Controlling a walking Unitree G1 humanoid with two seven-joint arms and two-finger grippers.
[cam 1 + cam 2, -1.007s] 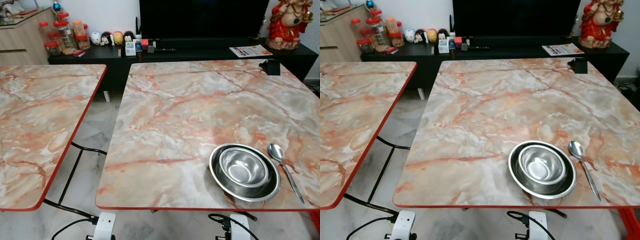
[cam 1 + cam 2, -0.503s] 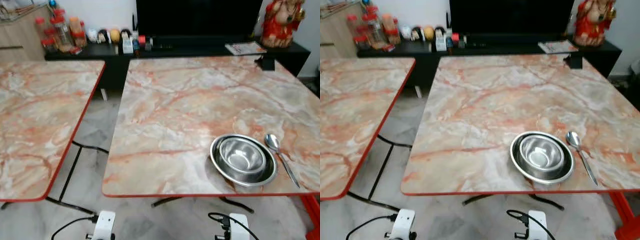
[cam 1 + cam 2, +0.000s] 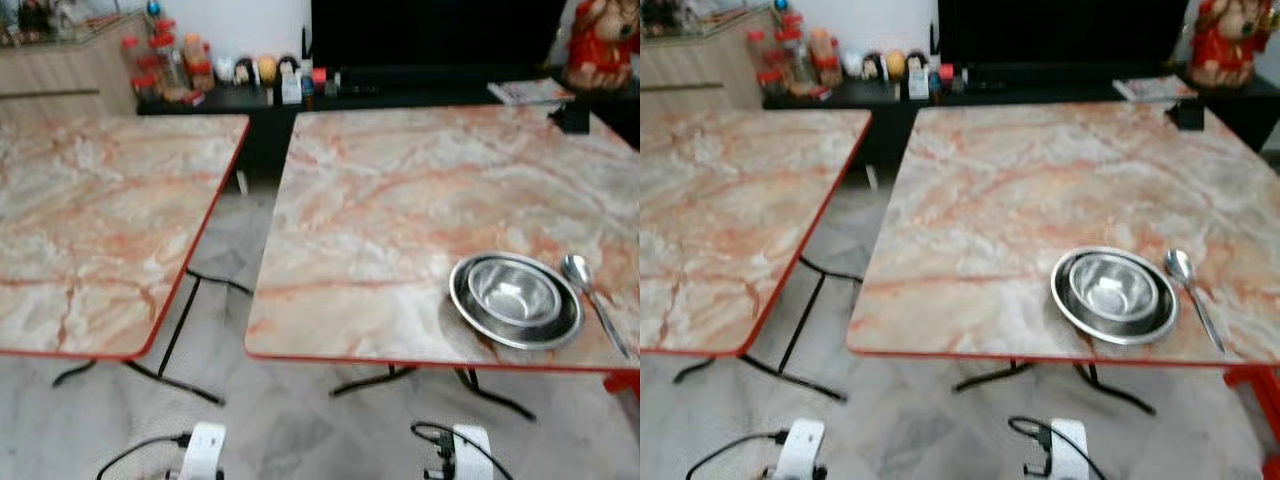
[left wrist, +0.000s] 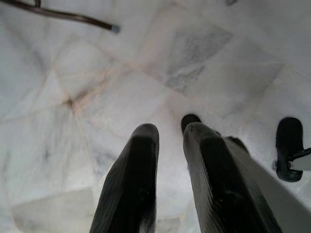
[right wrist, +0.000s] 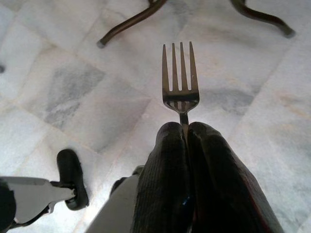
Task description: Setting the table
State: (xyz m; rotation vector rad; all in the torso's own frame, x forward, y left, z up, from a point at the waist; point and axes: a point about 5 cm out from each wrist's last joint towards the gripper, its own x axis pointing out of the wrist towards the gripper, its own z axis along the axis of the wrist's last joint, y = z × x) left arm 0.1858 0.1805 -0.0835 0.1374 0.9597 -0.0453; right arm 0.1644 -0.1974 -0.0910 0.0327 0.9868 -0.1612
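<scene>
Fork [image 5: 180, 77] pinched by its handle between the closed fingers of the right gripper [image 5: 184, 130], tines out ahead, low over pale marble floor [image 5: 73, 82] near dark table feet. Left gripper [image 4: 167, 133] empty, fingers a narrow gap apart, hanging over the same floor [image 4: 97, 73]. Farther on, a marble-topped table [image 3: 400, 200] with a red edge; near its front right corner, a steel bowl [image 3: 513, 292] nested inside a wider steel dish [image 3: 516, 303], a spoon [image 3: 590, 295] just beside on the right, handle toward the near edge. Second matching table [image 3: 100, 220] to the left, a gap between the two. Beyond, a low black cabinet [image 3: 250, 100] with jars [image 3: 165, 65] and small figures [image 3: 265, 70], a dark screen [image 3: 430, 35] above, a red statue [image 3: 605, 45] at far right.
</scene>
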